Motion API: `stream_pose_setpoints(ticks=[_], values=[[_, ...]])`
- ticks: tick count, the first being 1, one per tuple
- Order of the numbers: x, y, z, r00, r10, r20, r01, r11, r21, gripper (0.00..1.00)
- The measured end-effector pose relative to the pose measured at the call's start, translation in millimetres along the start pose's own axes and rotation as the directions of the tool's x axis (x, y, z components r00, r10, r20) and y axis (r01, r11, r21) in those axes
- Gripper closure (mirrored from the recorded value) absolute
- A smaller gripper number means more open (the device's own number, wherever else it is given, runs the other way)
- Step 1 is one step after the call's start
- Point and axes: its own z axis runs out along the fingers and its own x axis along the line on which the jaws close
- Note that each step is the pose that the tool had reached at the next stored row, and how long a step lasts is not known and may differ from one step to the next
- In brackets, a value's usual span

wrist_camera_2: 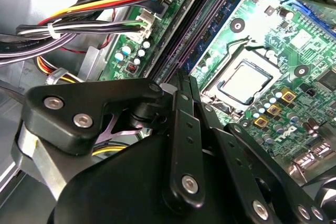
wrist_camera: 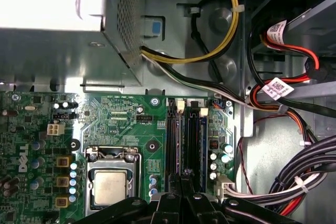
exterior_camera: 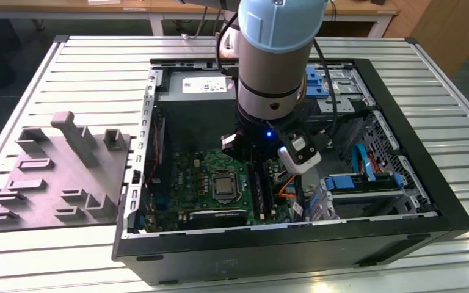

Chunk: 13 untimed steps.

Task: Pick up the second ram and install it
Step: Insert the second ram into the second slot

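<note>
My gripper [exterior_camera: 251, 149] hangs inside the open computer case [exterior_camera: 430, 207], low over the motherboard's memory slots [wrist_camera: 176, 140]. In both wrist views its two black fingers are shut together, the tips [wrist_camera_2: 185, 77] [wrist_camera: 185, 176] sitting right above the slots. The second ram [exterior_camera: 258, 186] is a long dark strip standing along the slots beside the processor socket. In the second wrist view it runs on from the fingertips as a dark band [wrist_camera_2: 200, 29]. Whether the tips pinch it or only rest on its top edge I cannot tell.
The processor socket [exterior_camera: 220, 183] [wrist_camera: 110, 187] lies beside the slots. Cable bundles [wrist_camera_2: 94, 19] [wrist_camera: 299, 182] crowd the other side. The power supply [exterior_camera: 198, 91] fills the case's far end, and blue drive brackets [exterior_camera: 365, 180] sit at the exterior view's right. A grey fixture [exterior_camera: 55, 177] stands outside, at that view's left.
</note>
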Motion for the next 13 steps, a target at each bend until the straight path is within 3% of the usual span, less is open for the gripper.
stream_pose_setpoints(ticks=[13], values=[[0.1,-0.2,2.5,1.0,0.0,-0.0001,0.0,1.0,-0.0006,0.89]])
